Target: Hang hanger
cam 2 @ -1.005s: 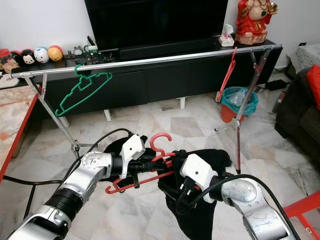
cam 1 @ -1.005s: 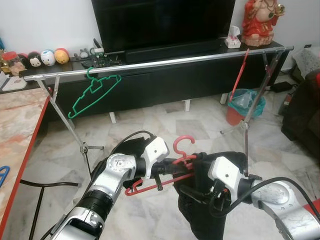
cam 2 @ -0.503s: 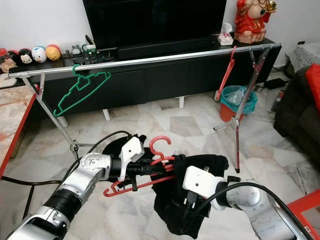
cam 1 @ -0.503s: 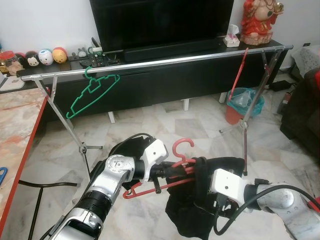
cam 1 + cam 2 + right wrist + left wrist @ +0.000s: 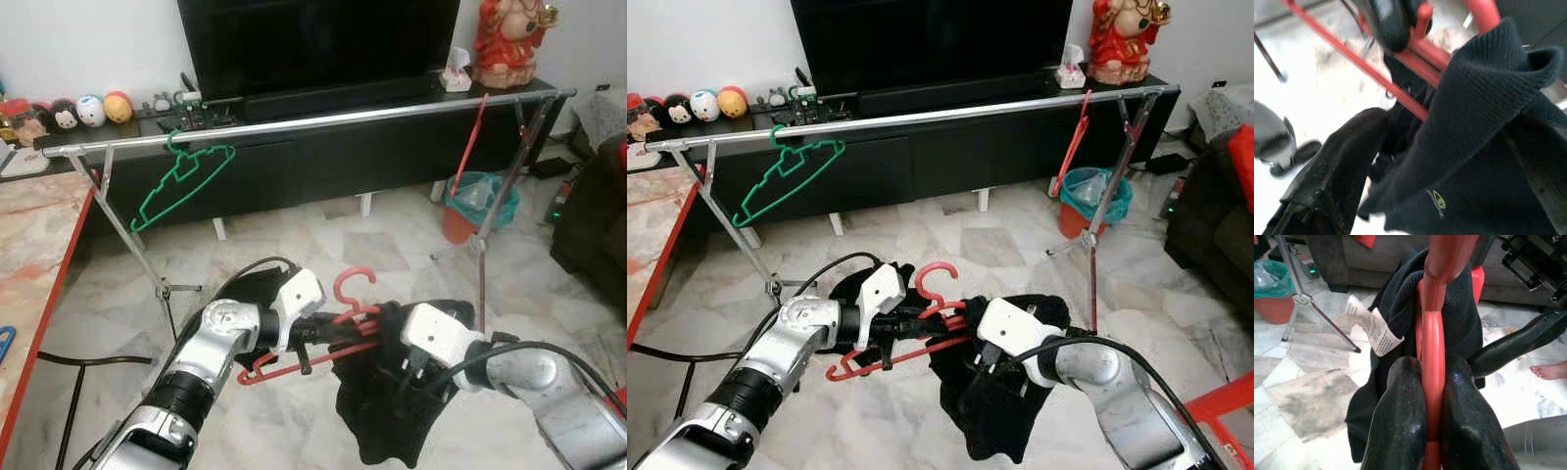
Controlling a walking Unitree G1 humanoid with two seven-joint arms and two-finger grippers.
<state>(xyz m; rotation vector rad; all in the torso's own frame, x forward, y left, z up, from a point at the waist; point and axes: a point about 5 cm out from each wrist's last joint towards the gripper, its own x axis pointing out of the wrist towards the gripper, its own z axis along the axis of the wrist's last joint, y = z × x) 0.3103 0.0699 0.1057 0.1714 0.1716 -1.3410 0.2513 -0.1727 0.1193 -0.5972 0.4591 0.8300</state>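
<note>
The left gripper (image 5: pixel 1432 431) is squeezed tight on a red hanger (image 5: pixel 338 338), holding it low over the floor, near the robot. A black sweater (image 5: pixel 392 401) hangs from the hanger's right end. The right gripper (image 5: pixel 1415 161) is at the sweater, with one finger (image 5: pixel 1332 166) beside the cloth, but I cannot tell if it is holding it. Far behind, a long silver rail (image 5: pixel 323 119) runs across. A green hanger (image 5: pixel 181 176) hangs on its left part and another red hanger (image 5: pixel 470 137) on its right.
</note>
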